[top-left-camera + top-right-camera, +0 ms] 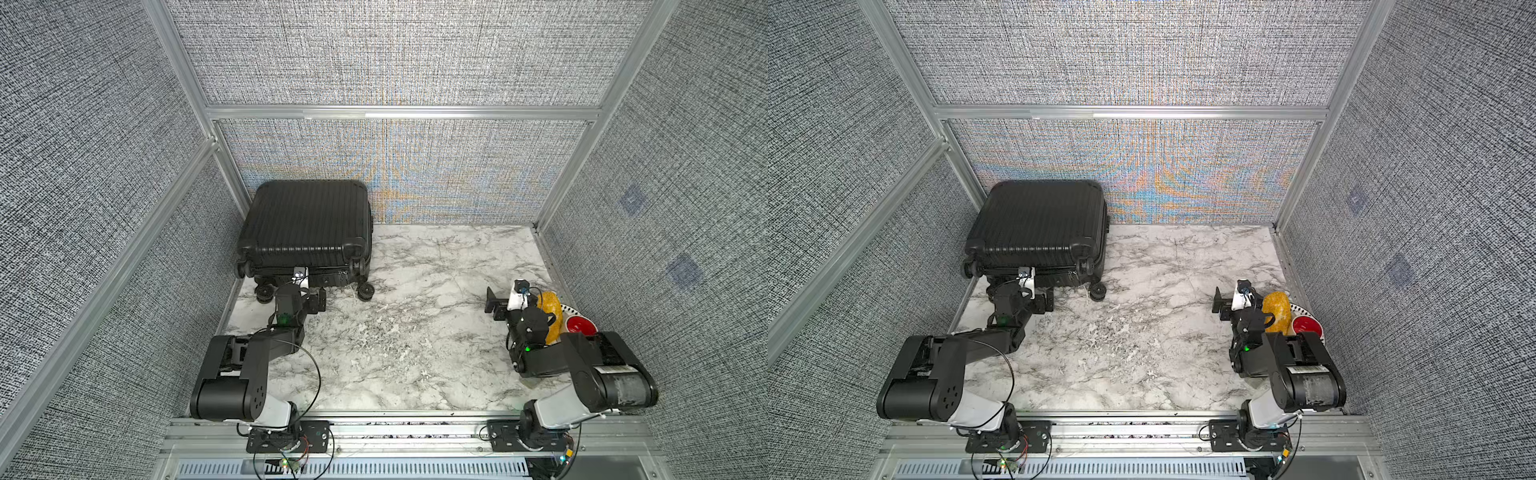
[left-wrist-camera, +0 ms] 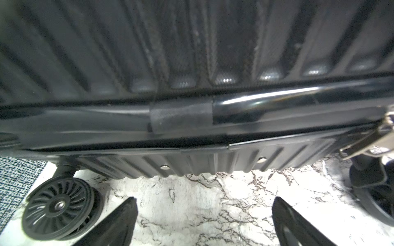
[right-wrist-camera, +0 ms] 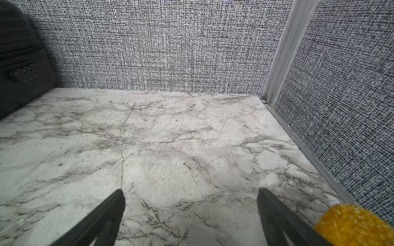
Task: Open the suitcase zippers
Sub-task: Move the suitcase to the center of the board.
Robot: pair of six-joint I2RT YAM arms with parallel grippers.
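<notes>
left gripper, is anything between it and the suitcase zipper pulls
Nothing visible does. The open left gripper hovers over the bare marble table, facing the suitcase. The zipper pulls hang at the seam to its right, close by a wheel.

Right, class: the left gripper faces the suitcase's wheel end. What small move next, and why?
Probably shift the left gripper right, toward the metal zipper pulls: its jaws stand open over bare table, and the pulls hang at the suitcase seam, off to that side.
</notes>
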